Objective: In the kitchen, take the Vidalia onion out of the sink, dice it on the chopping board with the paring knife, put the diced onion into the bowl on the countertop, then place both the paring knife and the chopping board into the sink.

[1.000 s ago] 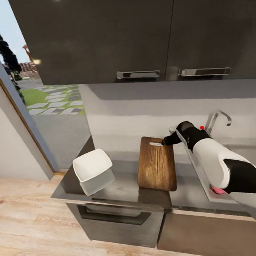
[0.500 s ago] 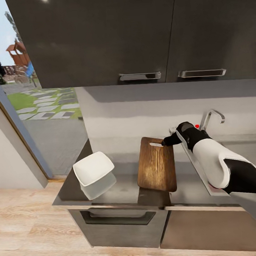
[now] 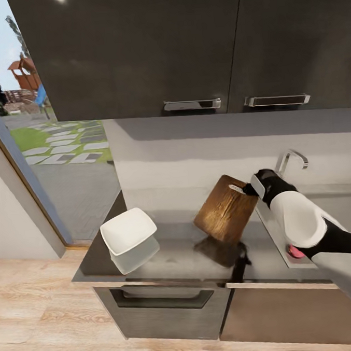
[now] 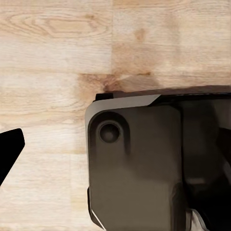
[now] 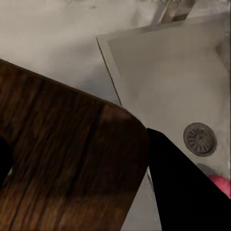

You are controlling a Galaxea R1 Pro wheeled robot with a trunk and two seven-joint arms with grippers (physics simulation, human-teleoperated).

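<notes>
The brown wooden chopping board (image 3: 227, 209) hangs tilted above the glossy dark countertop (image 3: 170, 260). My right gripper (image 3: 250, 189) is shut on its far handle end. In the right wrist view the board (image 5: 67, 163) sits against a black finger (image 5: 178, 187), over the edge of the grey sink (image 5: 163, 82) with its round drain (image 5: 199, 139). The slim dark shape (image 3: 239, 260) on the countertop under the board is my gripper's reflection. The white square bowl (image 3: 128, 233) stands at the counter's left end. A pink thing (image 3: 296, 251) shows in the sink.
Dark wall cupboards (image 3: 188, 50) hang low over the counter. The chrome tap (image 3: 290, 160) rises behind my right arm. A grey drawer with a bar handle (image 3: 162, 301) is below the bowl. The left wrist view shows a black finger (image 4: 9, 150) over light wooden floor.
The chopping board was already held up above the countertop; my right gripper has swung it toward the sink, so it now hangs tilted. The gripper's slim dark reflection has appeared beneath it.
</notes>
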